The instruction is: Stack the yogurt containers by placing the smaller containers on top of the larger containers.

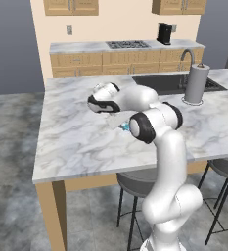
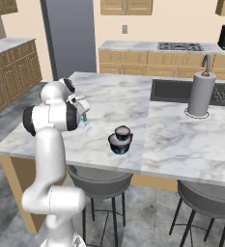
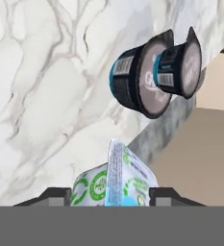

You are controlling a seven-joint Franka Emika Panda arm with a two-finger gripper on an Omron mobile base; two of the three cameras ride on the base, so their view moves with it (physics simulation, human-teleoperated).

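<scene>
The claw [image 3: 111, 194] sits low over the marble counter [image 2: 172, 130], its tips standing apart on either side of the tiny pale-blue cup [image 3: 114, 180]; whether they press it I cannot tell. Nearby, the small dark tub [image 2: 122, 132] rests atop the wider dark-blue tub [image 2: 119, 144].

Home kitchen, rendered. Marble island [image 1: 76, 132] with inset sink [image 1: 167, 82] and bar stools [image 2: 100, 181]. Wood cabinets [image 2: 128, 61], gas cooktop [image 1: 128, 44], coffee maker [image 1: 164, 33] along back wall.
</scene>
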